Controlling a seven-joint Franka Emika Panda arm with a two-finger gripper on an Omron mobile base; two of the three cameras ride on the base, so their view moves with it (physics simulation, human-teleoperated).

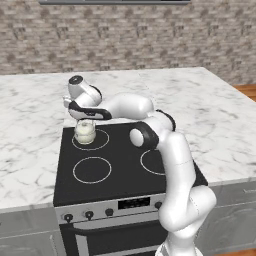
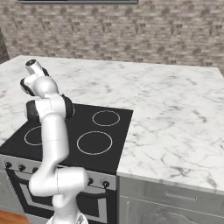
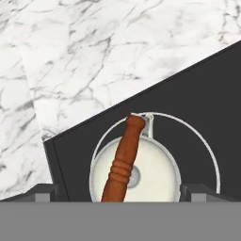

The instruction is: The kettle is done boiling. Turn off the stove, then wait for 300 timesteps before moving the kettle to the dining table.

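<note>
The kettle [image 1: 85,133], small and cream-white, stands on the back-left burner of the stove [image 1: 120,172], a black glass cooktop with white rings. My gripper [image 1: 83,122] hangs straight over it, open, pointing down. In the hand view the kettle [image 3: 157,176] lies directly below with its reddish-brown handle [image 3: 123,160] running between my fingertips [image 3: 43,193], which stand wide on either side without touching it. In the right base view my own arm hides the kettle above the stove [image 2: 94,142]. I cannot tell whether the marble top around the stove is the dining table.
Black knobs [image 1: 89,215] and a display [image 1: 134,202] line the steel front panel. A white-and-grey marble counter [image 1: 220,115] wraps around the cooktop, wide at the right [image 2: 175,122]. A brick wall [image 1: 125,35] closes the back.
</note>
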